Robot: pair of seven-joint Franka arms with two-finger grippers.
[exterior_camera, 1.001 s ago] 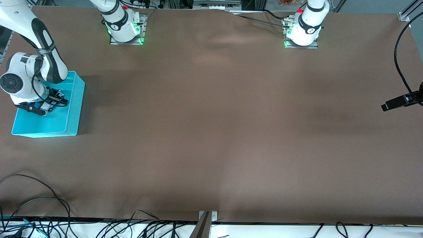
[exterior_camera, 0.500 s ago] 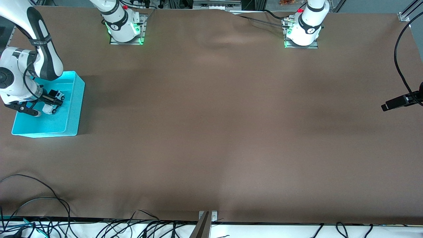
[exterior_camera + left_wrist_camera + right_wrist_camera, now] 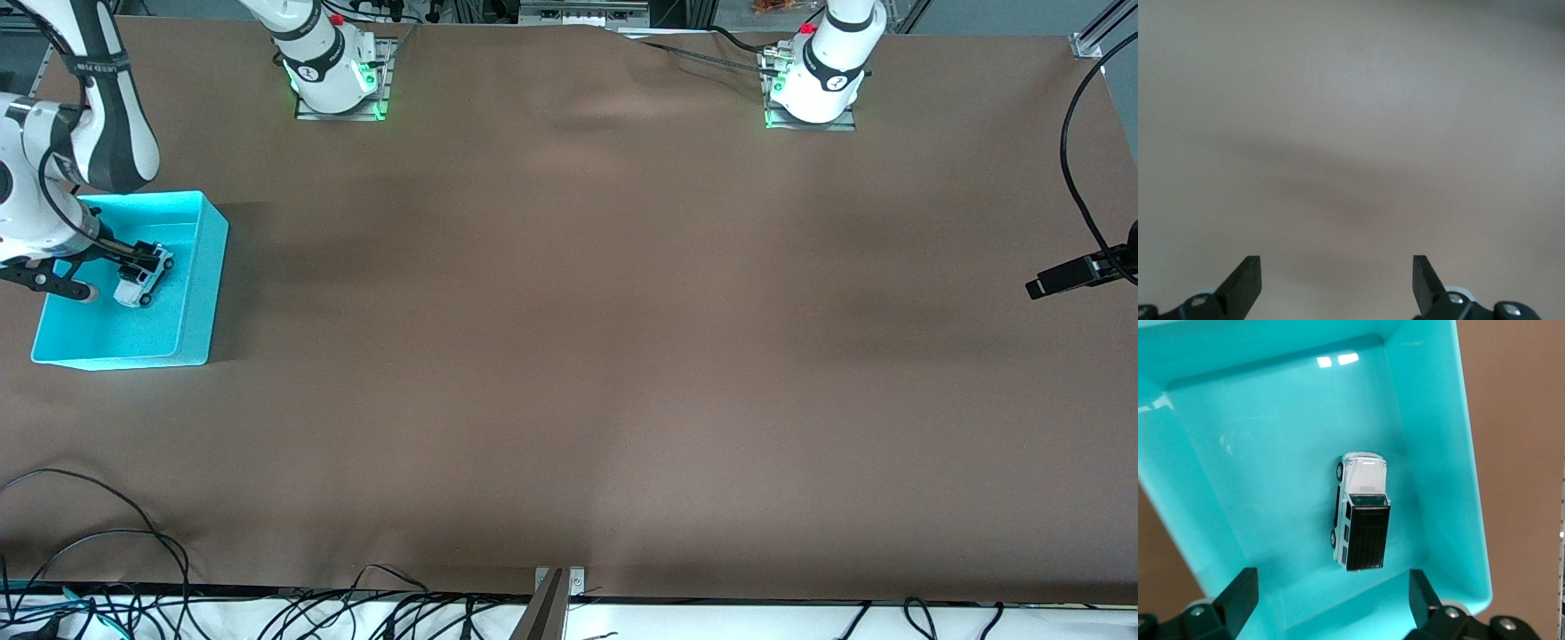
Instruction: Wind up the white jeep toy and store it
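Two arms: both are showing at the desk, one over the bin, one waiting at the right edge of the front camera's sight.
Front view, jeep: the white jeep toy (image 3: 142, 275) is lying inside the turquoise bin (image 3: 200, 293) at the right arm's end of the desk (image 3: 569, 356), toward the bin's wall that faces the desk's middle.
Front view, right tool: the right tool (image 3: 84, 271) is hanging over the bin beside the jeep, fingers standing apart, gripping nothing.
Front view, writing: a dark band on the right arm is carrying small lettering, too small to read.
Left wrist view: the left tool (image 3: 1337, 283) is waiting over bare brown desk, fingers apart, nothing between them.
Right wrist view: the right tool (image 3: 1333, 600) is looking straight down on the jeep (image 3: 1361, 511), black roof up, on the bin's floor (image 3: 1265, 487) close to one long wall; fingers wide apart and clear of the toy.
Step in hand: storing is looking done; the withdrawal is what is left.
Doing it well: lifting straight up, keeping the fingers apart and clear of the bin's rim, so nothing is nudging the toy or dragging the bin.
Brands: none readable on jeep or bin.
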